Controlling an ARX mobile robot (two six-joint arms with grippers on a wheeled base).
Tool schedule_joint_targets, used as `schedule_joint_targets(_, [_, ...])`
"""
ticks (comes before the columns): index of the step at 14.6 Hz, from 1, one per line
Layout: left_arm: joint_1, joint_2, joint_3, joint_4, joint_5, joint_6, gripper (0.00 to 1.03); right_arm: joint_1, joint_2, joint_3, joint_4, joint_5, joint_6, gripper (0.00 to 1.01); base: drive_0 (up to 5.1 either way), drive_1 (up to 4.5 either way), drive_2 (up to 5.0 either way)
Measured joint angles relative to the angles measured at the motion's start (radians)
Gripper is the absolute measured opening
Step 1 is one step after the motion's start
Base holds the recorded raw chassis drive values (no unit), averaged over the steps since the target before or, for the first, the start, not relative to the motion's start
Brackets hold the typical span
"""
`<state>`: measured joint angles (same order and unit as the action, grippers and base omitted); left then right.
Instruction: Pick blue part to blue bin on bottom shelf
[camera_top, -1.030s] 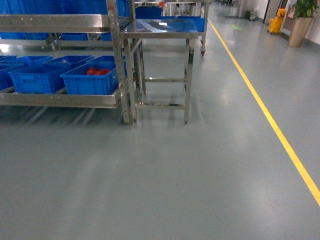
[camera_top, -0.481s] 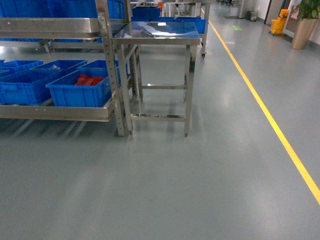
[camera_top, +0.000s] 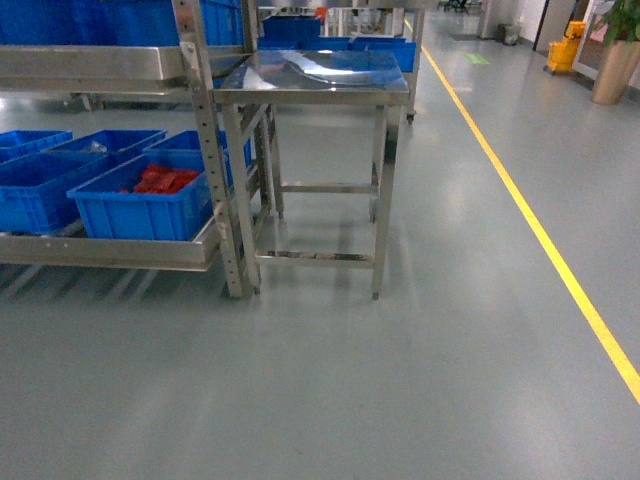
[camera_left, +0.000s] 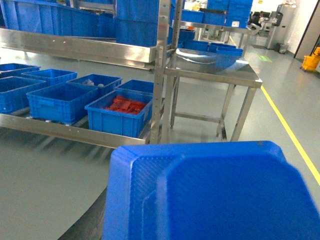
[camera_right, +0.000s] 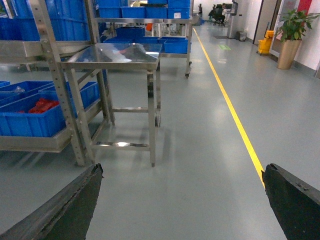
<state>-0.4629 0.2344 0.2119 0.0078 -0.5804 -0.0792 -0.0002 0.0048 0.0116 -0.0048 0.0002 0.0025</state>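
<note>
The blue part (camera_left: 215, 195) fills the lower half of the left wrist view, with my left gripper (camera_left: 200, 232) shut on it; only one dark finger (camera_left: 90, 220) shows at its left edge. The bottom shelf (camera_top: 110, 252) of the steel rack carries several blue bins (camera_left: 57, 100). The nearest bin (camera_top: 140, 205) holds red parts. In the right wrist view my right gripper (camera_right: 181, 170) stands open over bare floor, nothing between its fingers. Neither gripper appears in the head view.
A small steel table (camera_top: 310, 72) stands right beside the rack's corner post (camera_top: 205, 150). An upper rack tier (camera_left: 75, 47) holds more blue bins. A yellow floor line (camera_top: 540, 230) runs along the right; a potted plant (camera_right: 292, 35) stands far right.
In the head view the rack and the steel table have grown nearer and slid down and to the left. The bin with red parts has shifted left.
</note>
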Motion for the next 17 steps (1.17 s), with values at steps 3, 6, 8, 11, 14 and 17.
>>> schedule_joint_targets(3, [0.0, 0.0, 0.0, -0.003, 0.0, 0.0, 0.44, 0.0, 0.0, 0.0, 0.0, 0.0, 0.0, 0.98, 0.0, 4.35, -4.3])
schedule_joint_targets(6, [0.0, 0.0, 0.0, 0.0, 0.0, 0.0, 0.44, 0.0, 0.0, 0.0, 0.0, 0.0, 0.0, 0.98, 0.0, 4.33, -4.3])
schedule_joint_targets(8, [0.0, 0.0, 0.0, -0.003, 0.0, 0.0, 0.44, 0.0, 0.0, 0.0, 0.0, 0.0, 0.0, 0.98, 0.0, 4.31, -4.4])
schedule_joint_targets(11, [0.0, 0.0, 0.0, 0.0, 0.0, 0.0, 0.44, 0.0, 0.0, 0.0, 0.001, 0.0, 0.0, 0.98, 0.0, 4.32, -4.3])
schedule_joint_targets(14, [0.0, -0.001, 0.0, 0.001, -0.003, 0.0, 0.44, 0.0, 0.0, 0.0, 0.002, 0.0, 0.0, 0.98, 0.0, 4.29, -4.4])
schedule_joint_targets(17, [0.0, 0.0, 0.0, -0.002, 0.0, 0.0, 0.44, 0.0, 0.0, 0.0, 0.0, 0.0, 0.0, 0.98, 0.0, 4.36, -4.3])
